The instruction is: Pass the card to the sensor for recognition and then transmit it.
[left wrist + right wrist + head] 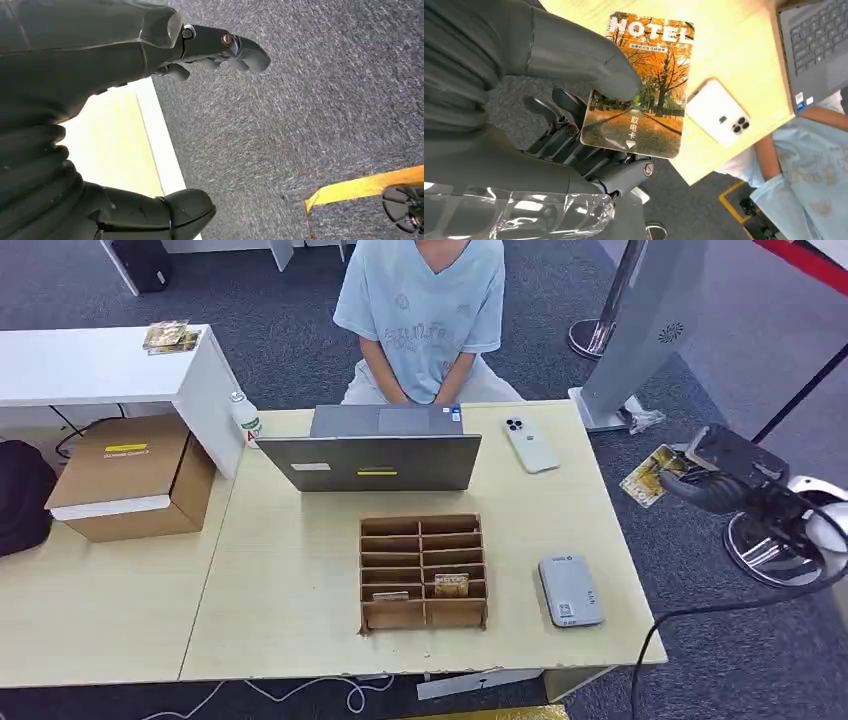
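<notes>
Pinching the hotel card (644,85) between thumb and fingers, my right robot hand (735,480) holds it off the worktop's (300,570) right edge. My left robot hand (125,100) hangs empty, fingers apart, above carpet

Leaving bare tabletop (300,580) open around the grey sensor (570,590), with the cardboard rack (423,572) standing just to its left, the phone (530,444) lying farther back, and the laptop (378,450) and a seated person (425,315) blocking the far side.
</notes>
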Robot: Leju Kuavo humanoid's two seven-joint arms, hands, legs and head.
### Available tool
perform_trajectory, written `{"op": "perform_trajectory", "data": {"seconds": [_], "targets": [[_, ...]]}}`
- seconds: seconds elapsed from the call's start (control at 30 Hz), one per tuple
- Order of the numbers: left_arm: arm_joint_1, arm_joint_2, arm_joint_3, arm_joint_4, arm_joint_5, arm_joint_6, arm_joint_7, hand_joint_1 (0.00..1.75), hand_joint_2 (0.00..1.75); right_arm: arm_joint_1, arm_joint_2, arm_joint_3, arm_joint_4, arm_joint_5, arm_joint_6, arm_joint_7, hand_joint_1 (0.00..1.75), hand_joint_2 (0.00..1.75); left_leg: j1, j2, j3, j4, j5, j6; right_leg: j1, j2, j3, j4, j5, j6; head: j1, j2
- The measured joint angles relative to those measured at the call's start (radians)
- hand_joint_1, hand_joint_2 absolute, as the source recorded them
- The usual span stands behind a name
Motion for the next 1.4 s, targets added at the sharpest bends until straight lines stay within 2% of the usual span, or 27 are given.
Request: {"op": "perform_trajectory", "data": {"seconds": [0.37, 0.73, 0.97, 1.2, 1.4], "targets": [[0.0, -0.001, 0.003, 0.0, -0.01, -0.005, 0.001, 0.0, 1.75, 0.048, -0.003, 0.043, 0.016, 0.008, -0.014, -0.009, 1.75, 1.75, 0.0, 0.0, 0.0, 0.0, 0.0, 0.0, 0.0, 0.0, 0.0, 0.0, 0.0, 0.0, 0.0, 0.0], [-0.001, 0.0, 0.003, 0.0, -0.054, -0.01, -0.013, 0.0, 1.75, 0.168, -0.002, 0.061, -0.005, 0.055, -0.057, -0.034, 1.75, 1.75, 0.0, 0.0, -0.001, 0.0, 0.0, 0.0, 0.0, 0.0, 0.0, 0.0, 0.0, 0.0, 0.0, 0.0], [-0.002, 0.0, 0.004, 0.0, -0.059, -0.014, -0.015, 0.0, 1.75, 0.174, 0.006, 0.077, -0.012, 0.087, -0.049, -0.032, 1.75, 1.75, 0.0, 0.0, 0.0, 0.0, 0.0, 0.0, 0.0, 0.0, 0.0, 0.0, 0.0, 0.0, 0.0, 0.0], [-0.004, 0.0, 0.004, 0.0, -0.08, -0.023, -0.032, 0.0, 1.75, 0.173, 0.046, 0.11, -0.006, 0.124, -0.05, -0.04, 1.75, 1.75, 0.0, 0.0, -0.001, 0.0, 0.0, 0.0, 0.0, 0.0, 0.0, 0.0, 0.0, 0.0, 0.0, 0.0], [-0.004, 0.0, 0.005, 0.0, -0.092, -0.023, -0.039, 0.0, 1.75, 0.15, 0.057, 0.141, 0.004, 0.125, -0.028, -0.044, 1.75, 1.75, 0.0, 0.0, -0.001, 0.0, 0.0, 0.0, 0.0, 0.0, 0.0, 0.0, 0.0, 0.0, 0.0, 0.0]]}}
